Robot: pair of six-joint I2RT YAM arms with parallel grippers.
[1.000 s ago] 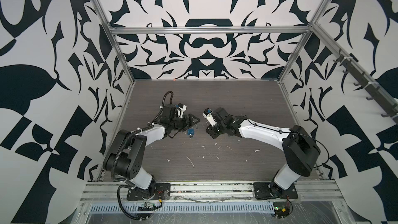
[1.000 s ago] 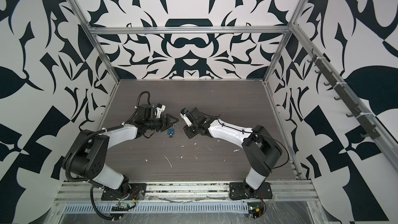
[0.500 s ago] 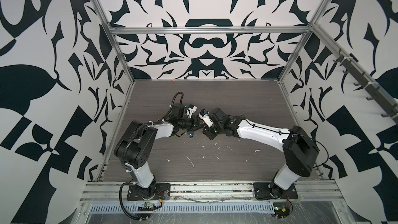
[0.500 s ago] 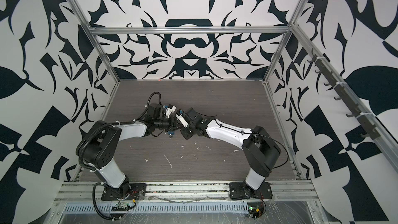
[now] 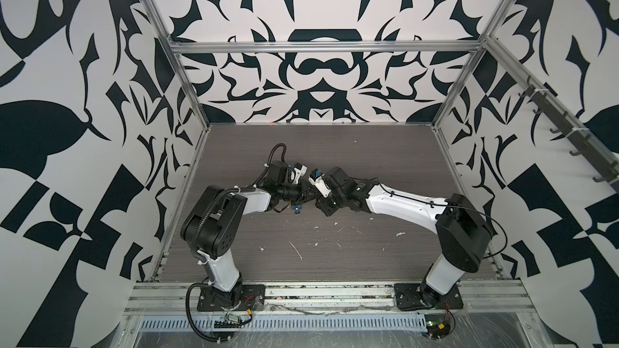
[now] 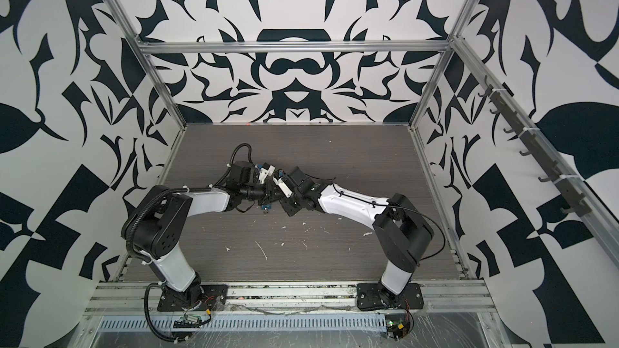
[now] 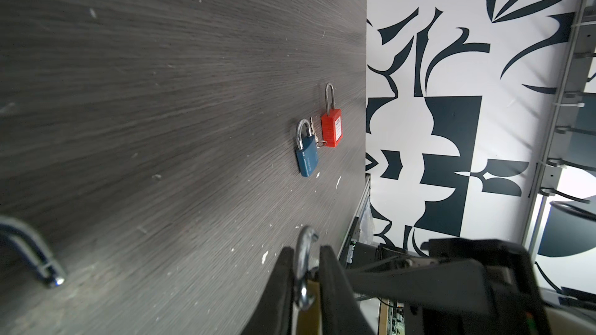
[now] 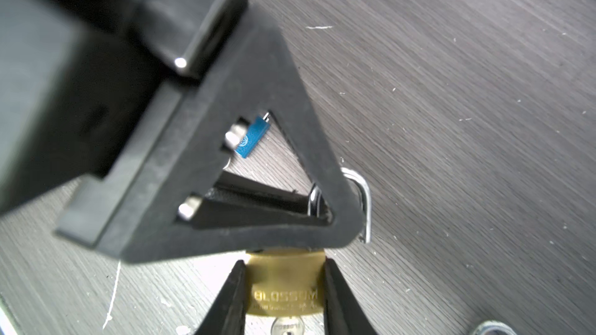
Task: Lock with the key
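Padlock (image 8: 284,288) shackle (image 8: 366,201) partly behind left jaws

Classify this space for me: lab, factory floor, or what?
Most likely a lab robot-training cell. An aluminium frame carries black-and-white patterned panels around a grey table, a left arm and a right arm are bolted to its front rail, and the props are two blue padlocks, a red padlock and a brass padlock.

Grey wood-grain table (image 5: 368,162) bears blue padlock (image 7: 306,156), red padlock (image 7: 332,128), white flecks (image 5: 296,250), seemingly a second blue padlock (image 5: 296,209).

right gripper (image 5: 314,196) blocks centre, table (image 5: 301,262) front open
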